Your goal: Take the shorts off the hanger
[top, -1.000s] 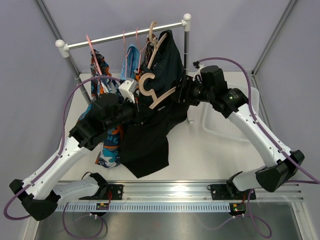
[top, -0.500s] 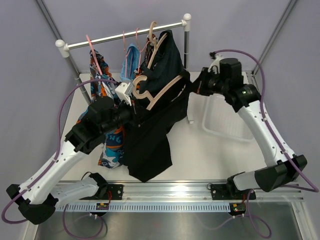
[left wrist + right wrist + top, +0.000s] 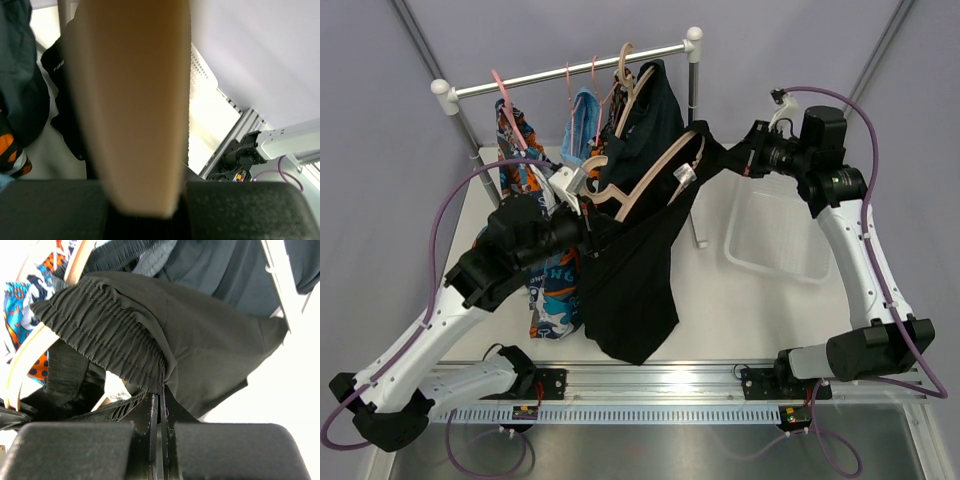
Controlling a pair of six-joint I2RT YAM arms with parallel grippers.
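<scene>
From where I stand, the right gripper (image 3: 752, 160) is clenched tight on a corner of the black shorts (image 3: 632, 280), up high and off to the right of the rack (image 3: 570, 70). The right wrist view shows its fingers (image 3: 145, 416) pressed together with the gathered elastic waistband (image 3: 112, 332) caught between them. The cloth runs taut from that grip leftward to the wooden hanger (image 3: 650, 185), which lies tilted in the air in front of the rack. One side of the waistband is on the hanger's arm, and the legs droop toward the near part of the table (image 3: 740, 320). The left gripper (image 3: 576, 190) is grasping the hanger by its lower arm; in its own camera the pale wood fills the picture, jammed between the dark pads (image 3: 250, 210). A patterned teal and orange garment (image 3: 548, 295) hangs just left of the shorts, touching them. A second dark pair (image 3: 658, 112) hangs on the rack behind, and a clear bin (image 3: 780, 235) sits on the table below the right arm.
</scene>
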